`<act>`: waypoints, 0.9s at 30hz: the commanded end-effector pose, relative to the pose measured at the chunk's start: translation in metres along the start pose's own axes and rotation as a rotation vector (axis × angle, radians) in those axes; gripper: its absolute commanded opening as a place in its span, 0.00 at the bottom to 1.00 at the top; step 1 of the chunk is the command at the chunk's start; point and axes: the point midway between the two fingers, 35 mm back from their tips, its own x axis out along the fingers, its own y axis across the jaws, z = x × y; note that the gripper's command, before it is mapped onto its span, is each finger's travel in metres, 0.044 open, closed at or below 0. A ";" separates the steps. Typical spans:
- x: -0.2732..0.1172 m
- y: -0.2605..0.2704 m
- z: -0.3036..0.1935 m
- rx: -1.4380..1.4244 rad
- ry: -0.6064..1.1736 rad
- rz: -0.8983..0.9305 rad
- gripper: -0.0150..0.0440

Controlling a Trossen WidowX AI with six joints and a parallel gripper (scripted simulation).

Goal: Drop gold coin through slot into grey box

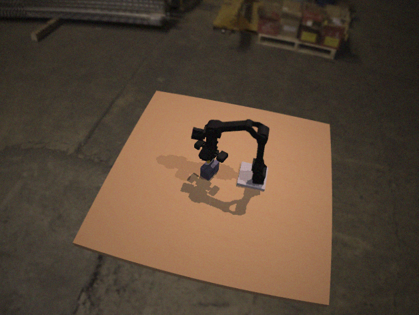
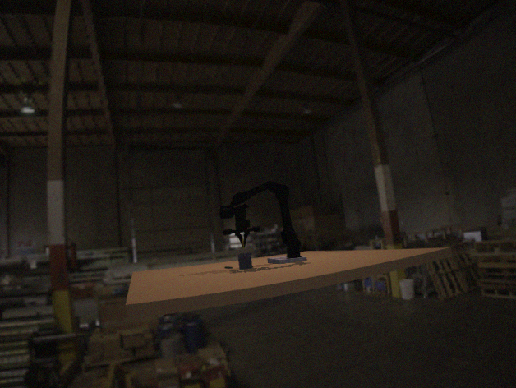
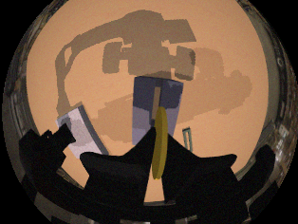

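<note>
Just above the small blue-grey box with a slot in its lid (image 1: 209,170) (image 2: 245,260) (image 3: 143,106), the black two-fingered hand (image 1: 211,159) (image 2: 243,247) (image 3: 156,131) points downward, its fingers nearly together. Pinched between their tips is the thin round gold coin (image 2: 243,238) (image 3: 160,147), held on edge, so the hand is closed on it and opened only by about the coin's thickness. From over the hand's shoulder, the coin looks like a narrow yellow sliver, part of it sticking out past the fingertips toward the box. It is outside the box, over the lid near the slot; whether its lower rim touches the lid I can't tell.

Off to one side of the hand, lower down on the flat orange-tan bench (image 1: 216,237) (image 2: 200,284) (image 3: 223,43), lies the shallow dark-green holder (image 2: 228,267) (image 3: 188,139), with no coin in it. Across from that, on the hand's other side, sits the pale, flat base plate (image 1: 244,175) (image 2: 275,260) (image 3: 90,134) of the jointed black arm (image 1: 233,126) (image 2: 284,204). I can't read any brand or label on the hand, box or coin.
</note>
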 end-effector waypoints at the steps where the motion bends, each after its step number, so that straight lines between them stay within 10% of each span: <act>1: 0.000 0.001 0.000 0.005 -0.001 0.000 0.25; 27: 0.009 0.001 0.000 0.008 0.000 0.000 0.25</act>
